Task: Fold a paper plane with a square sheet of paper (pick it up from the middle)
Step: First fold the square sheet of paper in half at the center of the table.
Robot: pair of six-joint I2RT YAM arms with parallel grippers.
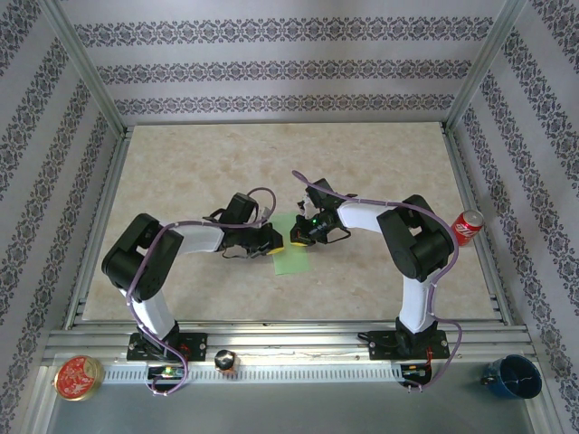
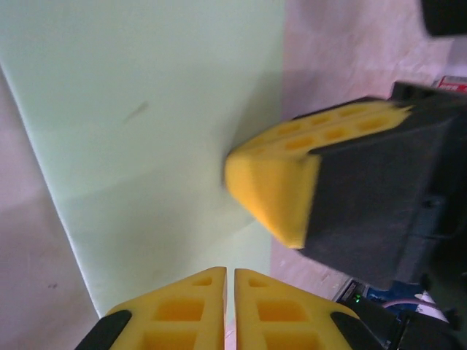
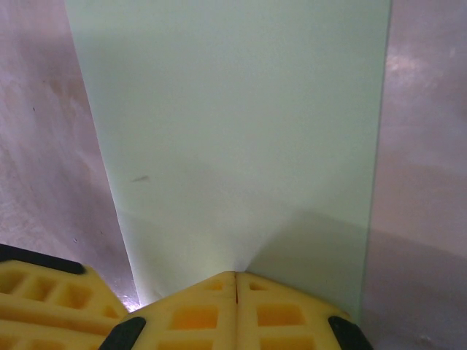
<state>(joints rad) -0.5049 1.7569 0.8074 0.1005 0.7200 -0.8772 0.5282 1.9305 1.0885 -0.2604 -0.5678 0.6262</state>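
Pressing down on sheet of paper near its edge with closed right gripper; left gripper closed, grasp unclear; likely light, floppy, crease-prone.

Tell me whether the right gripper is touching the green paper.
Touching. The right wrist view shows the green paper lying flat under the closed fingers of the right gripper, no gap between.

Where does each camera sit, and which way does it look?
Top external: above and behind the arms, looking down at the table; both arms, left hand and right hand at the pale-green sheet.
Left wrist: on the left arm, looking along its fingers onto the sheet; right hand too.
Right wrist: on the right arm, likewise, own fingers below.
Shared: all see the sheet.
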